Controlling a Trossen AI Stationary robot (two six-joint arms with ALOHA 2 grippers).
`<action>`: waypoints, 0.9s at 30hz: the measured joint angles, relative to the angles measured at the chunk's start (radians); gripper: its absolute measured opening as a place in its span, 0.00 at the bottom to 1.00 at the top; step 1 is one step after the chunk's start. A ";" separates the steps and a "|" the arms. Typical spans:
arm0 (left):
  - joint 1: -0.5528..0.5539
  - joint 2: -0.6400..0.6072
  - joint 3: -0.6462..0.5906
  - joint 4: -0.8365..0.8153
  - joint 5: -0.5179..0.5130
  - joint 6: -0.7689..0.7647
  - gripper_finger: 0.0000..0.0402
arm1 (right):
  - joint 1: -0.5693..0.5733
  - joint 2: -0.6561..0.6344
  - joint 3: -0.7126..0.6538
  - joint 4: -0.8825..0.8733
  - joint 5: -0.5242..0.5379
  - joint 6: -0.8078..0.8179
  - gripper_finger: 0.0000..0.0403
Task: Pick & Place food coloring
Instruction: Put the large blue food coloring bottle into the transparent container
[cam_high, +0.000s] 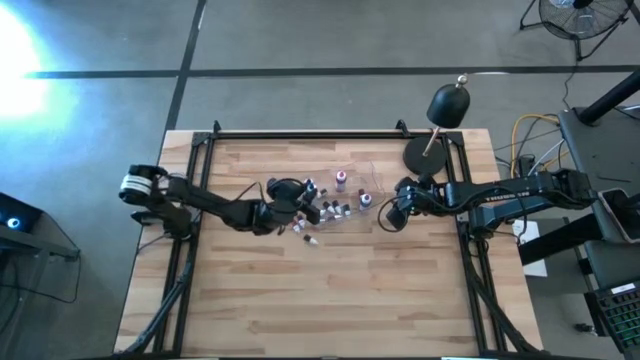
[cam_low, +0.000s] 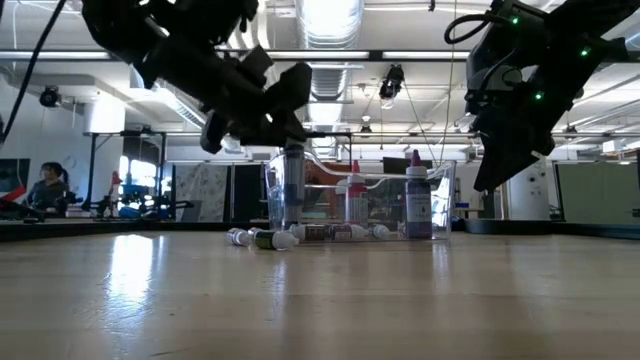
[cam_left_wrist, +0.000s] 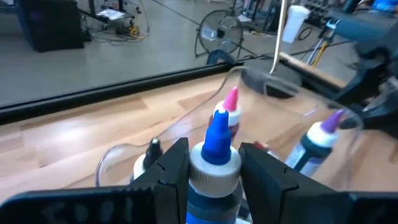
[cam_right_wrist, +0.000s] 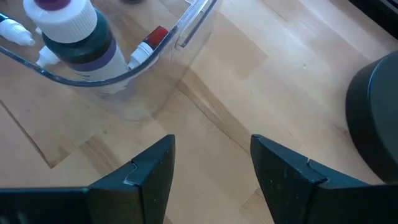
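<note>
At the middle of the table, the left gripper (cam_left_wrist: 214, 171) is clamping a blue-capped bottle (cam_left_wrist: 216, 163) of food coloring upright between its two dark fingers, the jaws pressing just below the cap. In the low view that bottle is hanging over the near end of the clear plastic tray (cam_low: 440, 180), not yet resting on its floor as far as I can tell. The right gripper (cam_right_wrist: 211, 168) is waiting just beside the tray's other end, with its jaws standing apart over bare wood and holding nothing.

The job is looking partly done. Inside the tray, a pink-capped bottle (cam_left_wrist: 231, 107), a purple-capped bottle (cam_left_wrist: 318, 138) and at least one more are standing upright, and a red-capped one (cam_right_wrist: 147, 45) is lying on its side near the wall. Several small bottles (cam_low: 262, 238) are lying loose on the table in front of the tray, so a handful of picks seem to be remaining after this one.

The surface is a pale wooden tabletop (cam_high: 330, 290) inside a black frame, with a black dome-headed lamp (cam_high: 445, 108) standing at its far right corner. Beyond it, a grey concrete floor, a floor fan (cam_high: 580, 15) and cabling are showing, and a person (cam_low: 45, 185) is sitting far off in the workshop behind.
</note>
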 joint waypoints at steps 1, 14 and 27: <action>0.001 0.012 0.000 0.002 -0.004 0.000 0.22 | 0.000 0.000 0.000 0.000 0.000 0.000 0.50; 0.029 0.110 0.002 0.016 -0.063 -0.044 0.22 | 0.000 0.000 0.000 0.000 0.000 0.000 0.50; 0.027 0.069 -0.003 -0.024 -0.030 -0.086 0.24 | 0.000 0.000 0.000 0.001 0.000 0.000 0.50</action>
